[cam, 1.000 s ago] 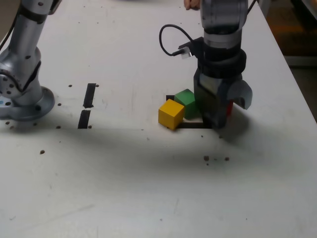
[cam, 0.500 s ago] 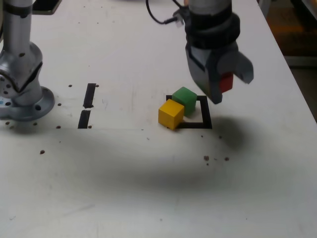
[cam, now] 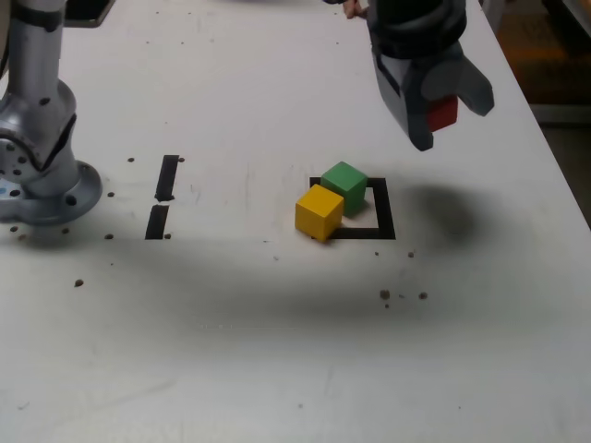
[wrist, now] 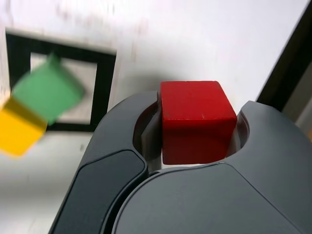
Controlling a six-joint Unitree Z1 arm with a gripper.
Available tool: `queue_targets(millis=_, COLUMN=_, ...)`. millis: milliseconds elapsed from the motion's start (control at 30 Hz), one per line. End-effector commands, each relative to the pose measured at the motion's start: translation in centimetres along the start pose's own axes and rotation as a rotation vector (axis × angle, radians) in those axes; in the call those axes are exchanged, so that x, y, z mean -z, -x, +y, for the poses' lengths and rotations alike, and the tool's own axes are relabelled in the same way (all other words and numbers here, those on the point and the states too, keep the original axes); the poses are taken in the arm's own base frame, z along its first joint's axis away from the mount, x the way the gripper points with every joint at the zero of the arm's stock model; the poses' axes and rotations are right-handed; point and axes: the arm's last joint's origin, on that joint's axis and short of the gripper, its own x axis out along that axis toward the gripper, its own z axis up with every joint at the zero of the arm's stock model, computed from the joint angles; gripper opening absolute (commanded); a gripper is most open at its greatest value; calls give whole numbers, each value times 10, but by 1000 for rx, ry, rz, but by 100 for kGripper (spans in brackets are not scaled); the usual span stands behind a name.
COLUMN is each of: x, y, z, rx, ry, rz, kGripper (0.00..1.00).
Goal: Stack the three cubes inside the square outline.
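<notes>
The red cube (cam: pixel 442 113) is held clamped between the jaws of the gripper (cam: pixel 434 115), raised clear of the white table (cam: pixel 277 351) (its shadow is cast to the exterior view's right of the outline). The green cube (cam: pixel 346 185) is seen inside the square outline (cam: pixel 383 217), at its left side in the exterior view. The yellow cube (cam: pixel 319 211) is touching the green one and overlaps the outline's left edge. Two short tape strips (cam: pixel 162 196) are seen nearly end to end.
</notes>
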Motion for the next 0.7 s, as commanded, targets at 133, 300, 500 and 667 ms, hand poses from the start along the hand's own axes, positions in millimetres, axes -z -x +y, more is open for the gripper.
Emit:
queue_targets(millis=133, x=-10, y=-23, z=17, rx=-16, ry=26, rz=26, kGripper=0)
queue_targets(millis=300, x=-7, y=-46, z=21, rx=24, ry=33, rz=86, kGripper=0)
queue_targets(millis=500, x=3, y=-56, z=20, rx=73, ry=36, rz=143, kGripper=0)
queue_targets(millis=667, x=20, y=-53, z=24, rx=107, ry=39, rz=186, kGripper=0)
